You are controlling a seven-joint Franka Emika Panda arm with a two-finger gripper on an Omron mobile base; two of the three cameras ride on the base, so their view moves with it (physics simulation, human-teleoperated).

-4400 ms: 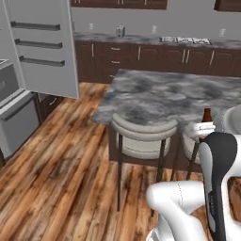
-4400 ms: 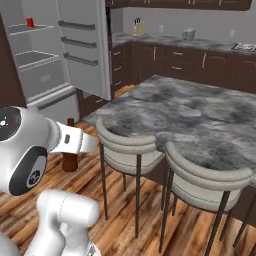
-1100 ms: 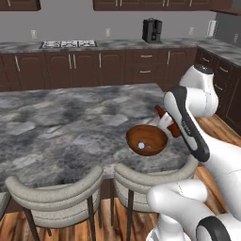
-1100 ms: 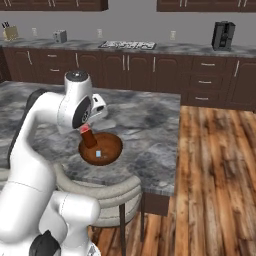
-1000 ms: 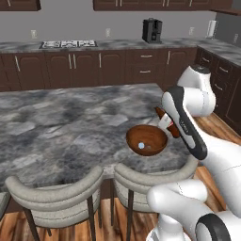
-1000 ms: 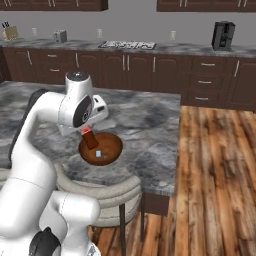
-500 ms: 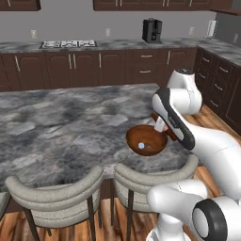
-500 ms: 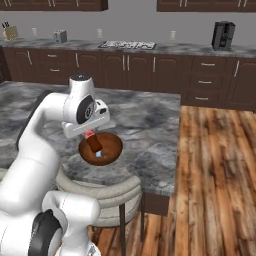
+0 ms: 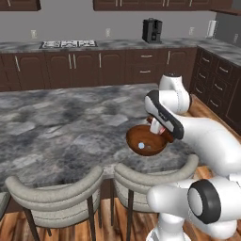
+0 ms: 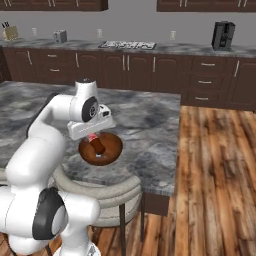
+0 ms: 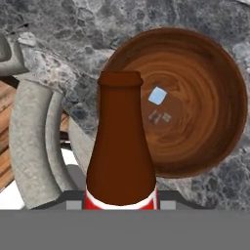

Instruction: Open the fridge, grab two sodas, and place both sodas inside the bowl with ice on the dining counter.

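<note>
Pincer (image 10: pixel 95 138) clamped on brown soda bottle (image 11: pixel 121 146), held over the wooden bowl (image 11: pixel 195 105).

Bottle gripped low by its red-labelled body, neck pointing out ahead of the hand; in the right base view it hangs tilted just above the bowl's inside. Bowl sits on the marbled dining counter (image 9: pixel 56 122) near its front edge, behind two grey stools (image 9: pixel 61 190). One small pale ice lump (image 11: pixel 157 95) lies in the bowl, apart from the bottle. Coffee machine (image 10: pixel 222 35) on the back counter.
</note>
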